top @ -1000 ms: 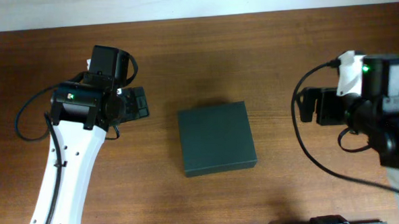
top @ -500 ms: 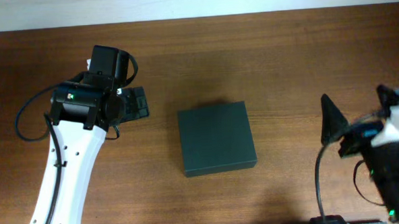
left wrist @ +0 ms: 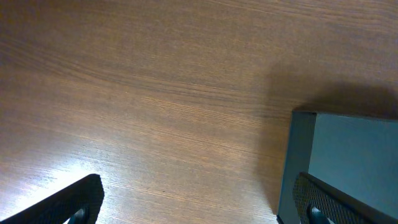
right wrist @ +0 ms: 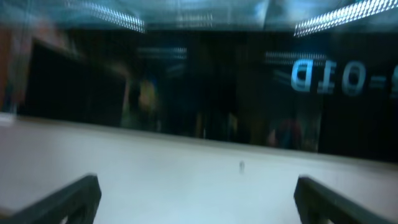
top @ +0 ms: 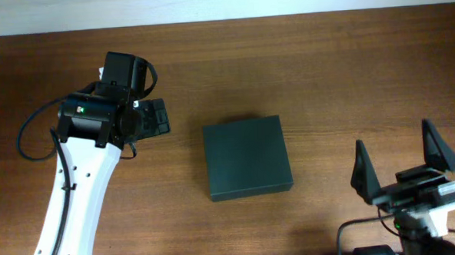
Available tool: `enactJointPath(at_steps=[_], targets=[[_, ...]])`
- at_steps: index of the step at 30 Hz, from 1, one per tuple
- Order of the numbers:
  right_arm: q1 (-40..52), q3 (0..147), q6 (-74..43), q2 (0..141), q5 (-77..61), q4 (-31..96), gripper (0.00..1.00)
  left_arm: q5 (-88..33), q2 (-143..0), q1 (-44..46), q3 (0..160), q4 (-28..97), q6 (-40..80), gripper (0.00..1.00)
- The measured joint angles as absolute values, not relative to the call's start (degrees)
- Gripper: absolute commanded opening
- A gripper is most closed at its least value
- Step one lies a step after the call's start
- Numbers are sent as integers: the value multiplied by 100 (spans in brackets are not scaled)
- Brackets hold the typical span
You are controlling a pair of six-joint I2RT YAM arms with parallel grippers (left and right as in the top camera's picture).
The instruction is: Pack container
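Note:
The container (top: 247,157) is a matte dark green-grey square box, lid shut, lying flat in the middle of the wooden table. Its left edge shows at the right of the left wrist view (left wrist: 348,162). My left gripper (top: 156,117) hangs open and empty to the left of the container, fingers apart over bare wood (left wrist: 199,202). My right gripper (top: 403,160) is open and empty at the front right of the table, fingers pointing away from me. Its wrist view (right wrist: 198,193) shows a blurred wall and dark room, not the table.
The wooden table (top: 325,77) runs to a pale wall strip along the far edge. Black cables loop beside both arms. No other loose objects are in view.
My right arm has swung from the right edge down to the front right, and its open fingers now point up the frame. The left arm and the container have not moved.

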State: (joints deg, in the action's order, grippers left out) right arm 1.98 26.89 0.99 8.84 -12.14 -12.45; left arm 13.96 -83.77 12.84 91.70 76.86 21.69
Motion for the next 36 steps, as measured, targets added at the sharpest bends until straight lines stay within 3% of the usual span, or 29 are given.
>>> enactJointPath(at_steps=[7,36], targets=[[198,1767,137,357,-1258,-2141,99,1398,-8377,1284,9170,7686,2169,99],[198,569,152,91,-1256,-2838,99,1398,-8377,1284,9170,7686,2169,99]])
